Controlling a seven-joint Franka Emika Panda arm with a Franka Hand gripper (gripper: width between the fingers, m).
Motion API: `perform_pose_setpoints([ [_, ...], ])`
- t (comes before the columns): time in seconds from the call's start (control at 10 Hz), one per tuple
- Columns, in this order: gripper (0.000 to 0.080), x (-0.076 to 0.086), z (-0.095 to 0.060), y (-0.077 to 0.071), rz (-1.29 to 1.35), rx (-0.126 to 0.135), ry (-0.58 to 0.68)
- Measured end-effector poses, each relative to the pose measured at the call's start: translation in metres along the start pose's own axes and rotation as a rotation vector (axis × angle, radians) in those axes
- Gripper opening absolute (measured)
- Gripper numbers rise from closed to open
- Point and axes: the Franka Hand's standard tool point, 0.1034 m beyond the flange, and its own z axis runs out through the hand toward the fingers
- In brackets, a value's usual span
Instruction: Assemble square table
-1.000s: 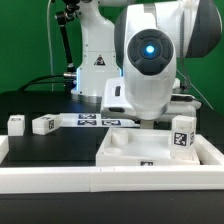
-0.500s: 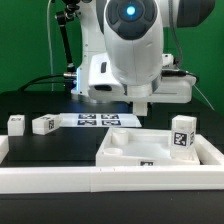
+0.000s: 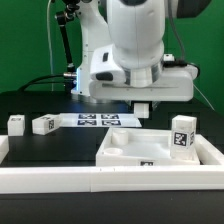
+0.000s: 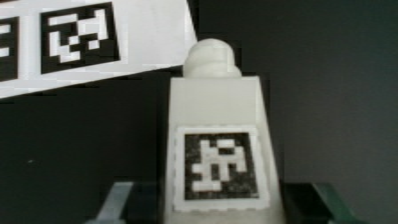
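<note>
Over the last second the arm [image 3: 135, 45] has been raised and turned, so that its lit camera face is no longer seen and its lower end hangs above the rear of the slab [image 3: 125, 150]. The slab lies flat at the exterior view's right, set against the rail [image 3: 60, 182]. The marker board [image 3: 100, 121] lies behind it. An upright leg [image 3: 181, 133] stands on the slab's right side, and two loose legs [image 3: 16, 124] rest close together at the left. In the wrist view the gripper [image 4: 214, 205] is pressed onto the held leg [image 4: 217, 120], pinched low down with its rounded tip pointing away.

Because the grip sits near one end, the held leg could be tilted or twisted on contact. Its tip might then be misaligned with a corner of the slab. The slab looks unfastened, so it could be pushed aside. The upright leg could be knocked over by a careless sweep.
</note>
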Motion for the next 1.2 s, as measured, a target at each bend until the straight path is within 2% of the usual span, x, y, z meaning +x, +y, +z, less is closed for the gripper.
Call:
perform_pose_setpoints([
  [0.2, 0.029, 0.005, -0.031, -0.001, -0.012, 0.021, 0.136],
  [0.4, 0.029, 0.013, -0.055, -0.003, -0.014, 0.034, 0.233],
  [0.5, 0.029, 0.017, -0.061, -0.006, -0.009, 0.038, 0.301],
  [0.8, 0.029, 0.023, -0.061, -0.007, -0.02, 0.035, 0.511],
  [0.9, 0.029, 0.023, -0.062, -0.006, -0.022, 0.034, 0.545],
  [1.1, 0.029, 0.033, -0.083, -0.009, -0.027, 0.042, 0.666],
  [1.2, 0.029, 0.035, -0.087, -0.008, -0.025, 0.045, 0.684],
])
